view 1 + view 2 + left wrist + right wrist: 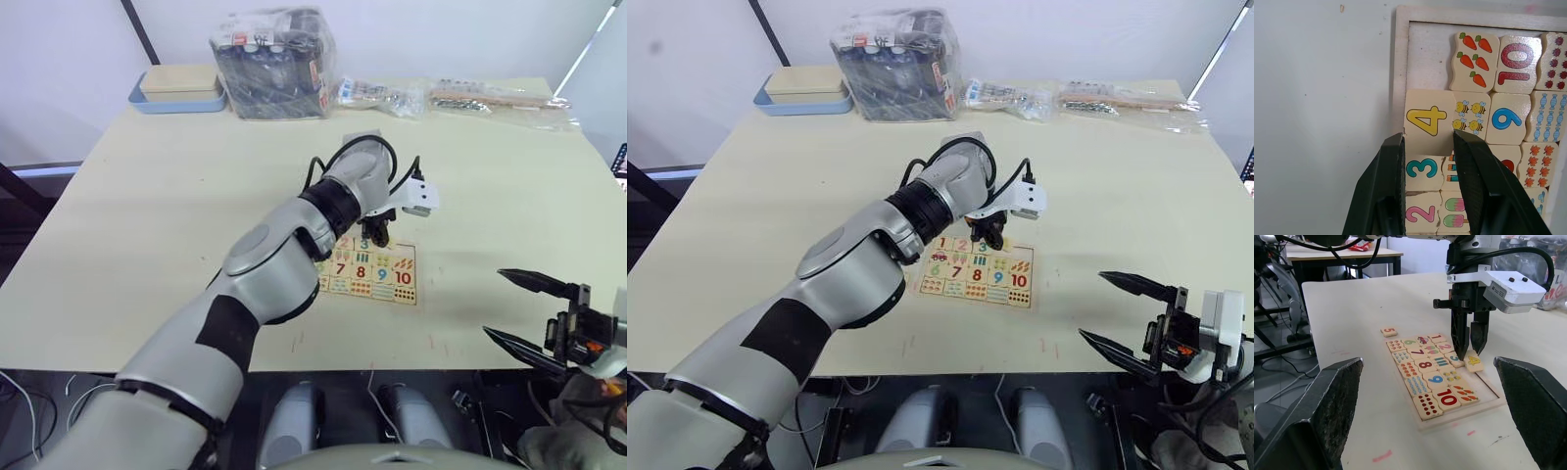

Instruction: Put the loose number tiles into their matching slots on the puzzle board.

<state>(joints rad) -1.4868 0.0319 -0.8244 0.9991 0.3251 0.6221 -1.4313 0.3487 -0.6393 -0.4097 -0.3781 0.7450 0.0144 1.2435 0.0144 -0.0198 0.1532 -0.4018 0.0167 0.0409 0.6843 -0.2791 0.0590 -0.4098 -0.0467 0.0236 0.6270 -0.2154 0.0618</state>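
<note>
Held above the table near its right front corner, my right gripper (1122, 313) is spread wide and empty, well clear of the work (it plays no part just now). Further in, the puzzle board (1488, 404) lies toward the near edge of the table, most of its grid filled. My left gripper (1469, 343) stands upright over the board's right end, its fingers pinching the yellow 4 tile (1426, 122) by its two sides. That tile sits askew: it overlaps the board's rim (1399, 73) on one side and the bee tile (1470, 113) on the other, so I judge it is not down in a slot yet. An open slot (1427, 54) shows bare beside the carrot tile (1474, 54), in the board's corner. If I let go now, the 4 could stay propped on the rim or ride up on its neighbour; pressing down crooked could jog the 3 tile (1422, 169) or shift the light board. Beyond the board's left end a loose 5 tile (1389, 332) waits on the table, toward the left edge
</note>
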